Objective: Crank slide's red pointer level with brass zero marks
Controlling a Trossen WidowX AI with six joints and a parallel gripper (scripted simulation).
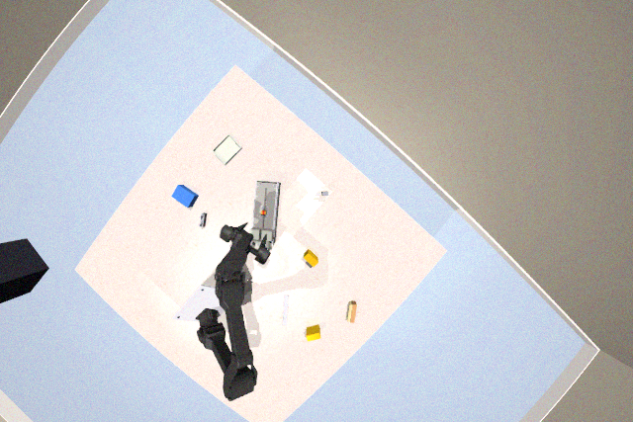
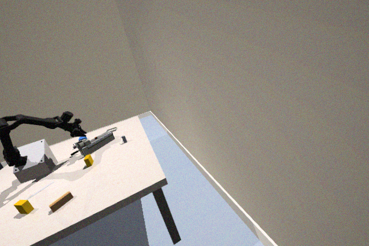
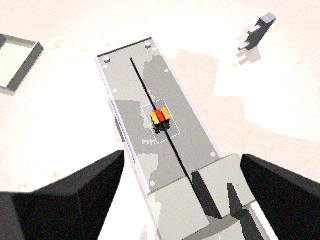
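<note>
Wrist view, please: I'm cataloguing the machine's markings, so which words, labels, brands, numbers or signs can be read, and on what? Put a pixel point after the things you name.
No readable text anywhere.
Slide machine (image 1: 270, 198) (image 2: 100, 144) (image 3: 137, 80): pale marks beside the slot (image 3: 142, 82), too small and blurred to read.
</note>
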